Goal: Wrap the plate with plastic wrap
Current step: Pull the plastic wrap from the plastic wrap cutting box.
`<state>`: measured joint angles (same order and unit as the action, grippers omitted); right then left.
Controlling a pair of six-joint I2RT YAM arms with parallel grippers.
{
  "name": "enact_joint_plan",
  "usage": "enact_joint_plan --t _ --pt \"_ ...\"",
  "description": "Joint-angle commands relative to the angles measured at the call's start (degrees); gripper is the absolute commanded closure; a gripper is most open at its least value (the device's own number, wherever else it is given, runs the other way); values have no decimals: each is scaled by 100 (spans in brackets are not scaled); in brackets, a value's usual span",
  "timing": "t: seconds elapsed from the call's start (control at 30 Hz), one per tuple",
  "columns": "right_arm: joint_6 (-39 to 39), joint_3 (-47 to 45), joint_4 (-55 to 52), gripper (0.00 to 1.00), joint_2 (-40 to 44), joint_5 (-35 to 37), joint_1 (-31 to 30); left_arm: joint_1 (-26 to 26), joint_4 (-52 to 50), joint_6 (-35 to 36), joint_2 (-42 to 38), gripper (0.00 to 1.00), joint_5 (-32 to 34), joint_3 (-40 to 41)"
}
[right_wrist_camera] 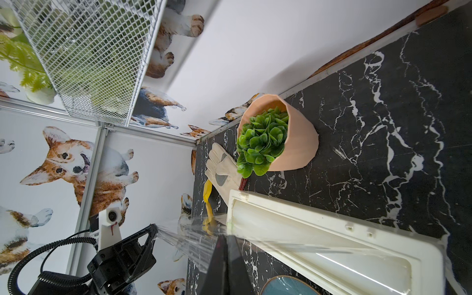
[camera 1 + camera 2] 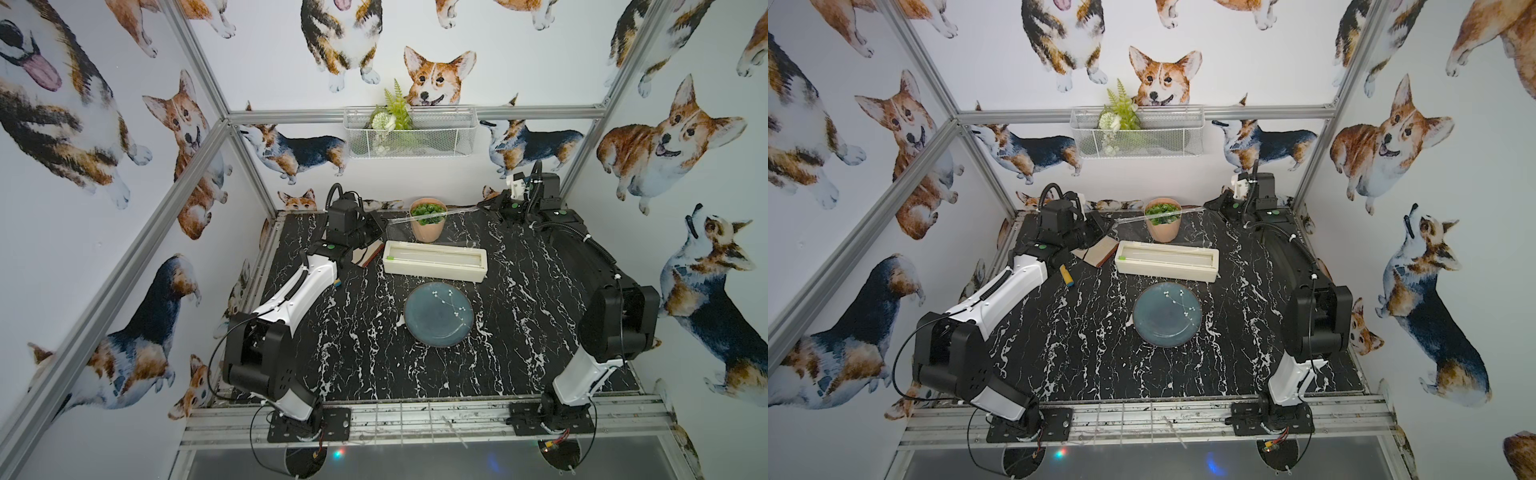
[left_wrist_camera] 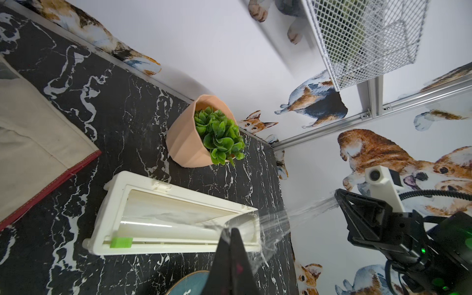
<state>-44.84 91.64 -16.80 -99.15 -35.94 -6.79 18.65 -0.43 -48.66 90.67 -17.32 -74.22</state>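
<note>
The blue-grey plate (image 2: 438, 313) (image 2: 1167, 313) lies flat in the middle of the table, and its rim shows in the wrist views (image 3: 189, 283) (image 1: 288, 286). Behind it lies the cream dispenser box (image 2: 434, 262) (image 3: 166, 224) (image 1: 332, 242). Both arms are raised at the back. My left gripper (image 3: 231, 229) (image 2: 384, 226) and right gripper (image 1: 224, 236) (image 2: 482, 205) are each shut on one end of a band of plastic wrap (image 3: 293, 214) (image 1: 186, 240) (image 2: 432, 214). The band hangs taut between them, high up in front of the pot.
A peach pot with a green plant (image 2: 428, 222) stands behind the stretched film. A beige glove (image 2: 368, 253) lies left of the box, with a small yellow and blue object (image 2: 1066, 276) beside it. A wire basket (image 2: 409, 131) hangs on the back wall.
</note>
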Motion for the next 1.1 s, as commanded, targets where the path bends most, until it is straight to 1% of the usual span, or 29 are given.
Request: enact_joint_plan --t 0.0,0.13,0.2,0.3,0.4,0.57,0.7,0.8,0.87,1.07 --pt "89 201 -50 100 74 240 55 -48 -92 59 55 100 60 -211" --pt "171 451 -254 100 -1 229 78 -43 -56 25 -7 100 -8 -260" --pt "177 612 -349 100 -92 191 77 -44 -55 32 -137 100 59 -219" --pt "113 806 -363 100 -259 53 27 -40 -147 126 -427 100 306 -127" --pt "250 1096 -573 100 -446 109 -116 -40 -377 277 -720 100 594 -71" --pt "274 1506 -731 100 -761 156 -329 -55 -722 504 -907 100 754 -80" --pt "324 2101 -991 100 -1083 149 -359 -80 -866 633 -1076 100 870 -19" --pt "528 2856 -1568 100 -1382 168 -358 -76 -940 708 -1157 100 946 -13" --pt "634 3051 -1825 100 -1411 228 -351 -81 -951 742 -1151 100 907 -49" --pt "601 2542 -1783 100 -994 247 -129 -89 -861 728 -802 100 443 -298"
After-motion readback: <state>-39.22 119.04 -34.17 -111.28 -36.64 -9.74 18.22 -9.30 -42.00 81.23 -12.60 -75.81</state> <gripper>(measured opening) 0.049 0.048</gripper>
